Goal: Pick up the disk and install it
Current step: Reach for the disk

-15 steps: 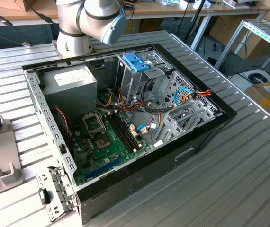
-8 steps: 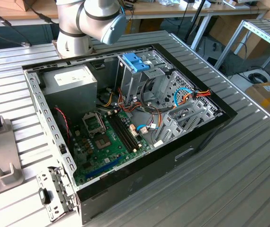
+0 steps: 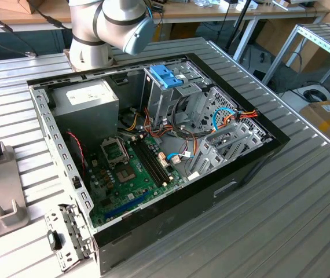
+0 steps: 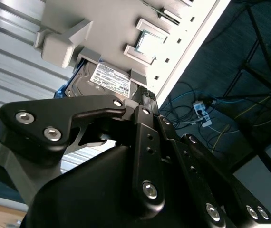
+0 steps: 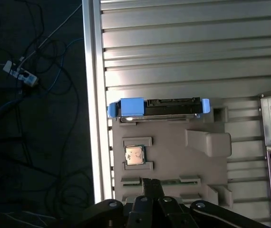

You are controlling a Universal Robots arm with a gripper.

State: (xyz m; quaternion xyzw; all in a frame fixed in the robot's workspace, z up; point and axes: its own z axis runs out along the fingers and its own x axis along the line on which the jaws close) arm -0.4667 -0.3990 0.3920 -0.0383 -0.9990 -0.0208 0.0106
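Ribbed metal table point(image 5: 173, 47): disk point(image 5: 159, 107) at grey fixture point(image 5: 173, 156) edge, apart from gripper point(image 5: 150, 190); gripper state: closed, empty.

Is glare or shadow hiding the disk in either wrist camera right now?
First wrist view: the disk is evenly lit, with one small bright glint by its big blue tab. Second wrist view: its white label is well lit, no glare.

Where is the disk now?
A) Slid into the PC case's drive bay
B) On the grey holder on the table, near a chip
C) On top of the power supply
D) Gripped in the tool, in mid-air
B: in the first wrist view the disk sits at the edge of the grey holder, with the chip in a slot beside it.
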